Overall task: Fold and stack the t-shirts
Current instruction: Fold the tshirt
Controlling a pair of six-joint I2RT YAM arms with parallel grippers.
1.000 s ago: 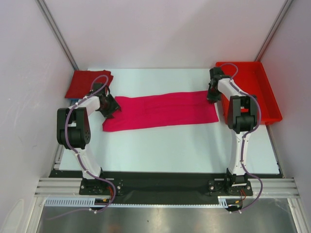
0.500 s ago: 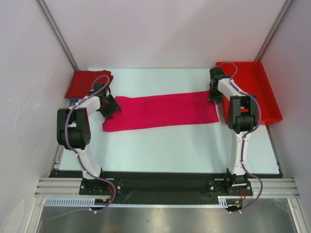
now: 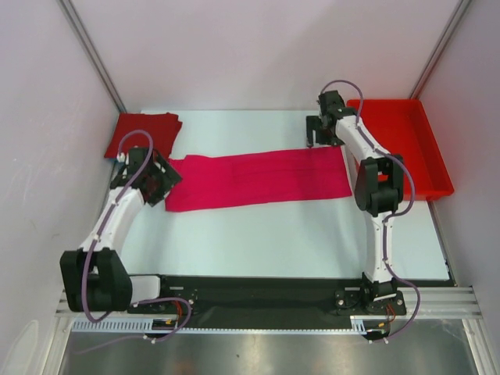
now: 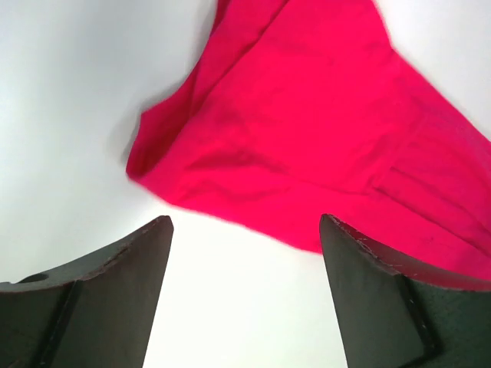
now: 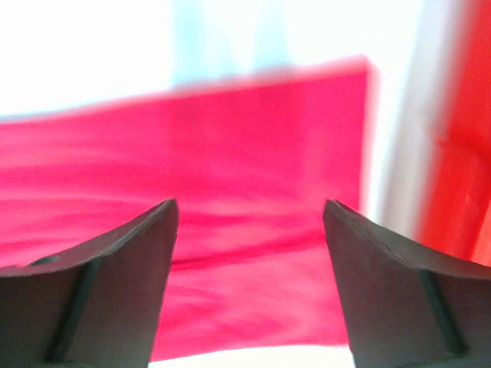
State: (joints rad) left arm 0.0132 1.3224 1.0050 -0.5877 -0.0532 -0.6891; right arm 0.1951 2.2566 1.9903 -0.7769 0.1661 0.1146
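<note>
the magenta-pink t-shirt (image 3: 258,178) lies flat on the table (image 3: 273,234) as a long, narrow folded band of plain, unprinted cloth. it runs from the left gripper (image 3: 158,176) across to the right gripper (image 3: 316,139).

in the left wrist view the left gripper (image 4: 245,222) has its jaws spread wide with nothing between them. the shirt's (image 4: 307,130) rumpled end, with soft creases and a layered fold line, lies just ahead of the fingertips. only bare table is under the gap.

the right wrist view is blurred. the right gripper (image 5: 250,205) is also wide apart and empty, held over the other end of the band (image 5: 230,146). the cloth's squared corner shows ahead and to the right of its fingers.

the darker crimson t-shirt (image 3: 143,133) lies as a folded pile beyond the left gripper, toward the far left corner. whether it touches the pink one cannot be told.

the red tray (image 3: 426,164) stands just to the right of the right gripper.
</note>
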